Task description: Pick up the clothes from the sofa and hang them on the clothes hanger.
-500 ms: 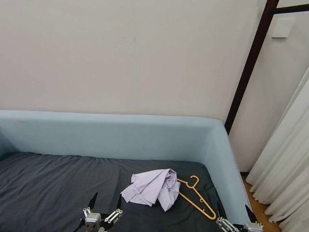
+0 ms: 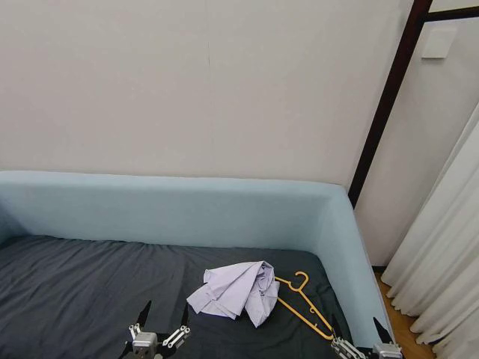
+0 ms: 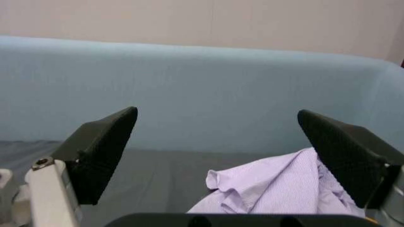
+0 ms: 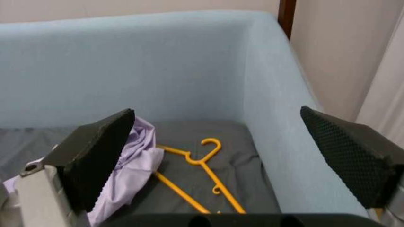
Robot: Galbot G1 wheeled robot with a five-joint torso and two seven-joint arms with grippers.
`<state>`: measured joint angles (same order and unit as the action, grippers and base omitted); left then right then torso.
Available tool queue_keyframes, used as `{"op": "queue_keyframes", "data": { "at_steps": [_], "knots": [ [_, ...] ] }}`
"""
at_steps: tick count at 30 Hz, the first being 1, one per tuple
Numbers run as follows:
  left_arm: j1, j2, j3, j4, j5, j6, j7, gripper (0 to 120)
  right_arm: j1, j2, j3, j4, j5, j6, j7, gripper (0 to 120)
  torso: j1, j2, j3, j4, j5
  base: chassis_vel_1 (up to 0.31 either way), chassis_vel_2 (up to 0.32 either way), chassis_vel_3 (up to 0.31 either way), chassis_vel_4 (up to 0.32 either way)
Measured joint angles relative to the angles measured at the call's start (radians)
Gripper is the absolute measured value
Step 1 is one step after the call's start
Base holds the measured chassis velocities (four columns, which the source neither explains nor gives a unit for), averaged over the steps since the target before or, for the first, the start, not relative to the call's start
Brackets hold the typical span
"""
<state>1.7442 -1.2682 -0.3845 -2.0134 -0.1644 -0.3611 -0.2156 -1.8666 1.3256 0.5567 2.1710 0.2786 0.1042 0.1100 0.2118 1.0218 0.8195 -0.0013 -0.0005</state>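
Note:
A crumpled lilac shirt (image 2: 236,290) lies on the sofa's dark seat, also seen as the shirt (image 3: 281,185) in the left wrist view and the shirt (image 4: 129,170) in the right wrist view. An orange plastic hanger (image 2: 305,302) rests flat beside it, one end tucked under the cloth; the hanger (image 4: 198,176) shows plainly from the right wrist. My left gripper (image 2: 163,317) hovers open at the bottom of the head view, short of the shirt. My right gripper (image 2: 359,330) is open near the sofa's right arm.
The sofa has a light blue backrest (image 2: 172,209) and a right armrest (image 2: 346,254). A dark door frame (image 2: 385,97) and white curtains (image 2: 449,254) stand to the right. Dark cushion (image 2: 67,292) stretches bare to the left of the shirt.
Both grippers have shifted slightly; the right one has moved a little left and down. Shirt and hanger lie as before.

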Motion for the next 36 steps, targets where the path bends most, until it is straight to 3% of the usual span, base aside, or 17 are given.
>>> {"op": "queue_keyframes", "data": {
  "at_steps": [8,16,20,24,31,35,36],
  "knots": [
    [0.003,0.002,0.000,0.018,0.004,-0.006,0.005,100,0.058,-0.143,0.007,-0.018,0.193,-0.100,0.019,100,0.000,0.000,0.000,-0.0002,0.0000,0.000,0.000,0.000,0.000],
    [0.012,0.005,0.001,0.049,0.018,-0.027,0.009,100,0.276,-0.368,-0.001,-0.099,0.446,-0.289,0.053,100,0.000,0.000,0.000,0.0001,0.0002,0.000,0.000,0.000,0.000],
    [0.020,0.004,0.000,0.056,0.030,-0.037,0.009,100,0.359,-0.447,-0.036,-0.129,0.532,-0.342,0.058,100,0.000,0.000,0.000,0.0005,0.0000,0.000,0.000,0.000,0.000],
    [0.028,-0.020,-0.013,0.057,0.035,-0.041,0.015,100,0.509,-0.558,-0.188,-0.212,0.564,-0.385,0.024,100,0.000,0.000,0.000,-0.0002,0.0002,0.000,0.000,0.000,0.000],
    [0.031,-0.047,-0.026,0.054,0.019,-0.042,0.018,100,0.767,-0.582,-0.367,-0.305,0.618,-0.465,0.006,100,0.000,0.000,0.000,0.0004,-0.0002,0.000,0.000,0.000,0.000],
    [0.045,-0.050,-0.023,0.054,0.035,-0.046,0.019,100,0.901,-0.535,-0.542,-0.422,0.601,-0.479,-0.013,100,0.000,0.000,0.000,-0.0001,-0.0001,0.000,0.000,0.000,0.000],
    [0.045,-0.050,-0.023,0.054,0.035,-0.046,0.019,100,0.901,-0.535,-0.542,-0.422,0.601,-0.479,-0.013,100,0.000,0.000,0.000,-0.0001,-0.0001,0.000,0.000,0.000,0.000]
  ]
}}
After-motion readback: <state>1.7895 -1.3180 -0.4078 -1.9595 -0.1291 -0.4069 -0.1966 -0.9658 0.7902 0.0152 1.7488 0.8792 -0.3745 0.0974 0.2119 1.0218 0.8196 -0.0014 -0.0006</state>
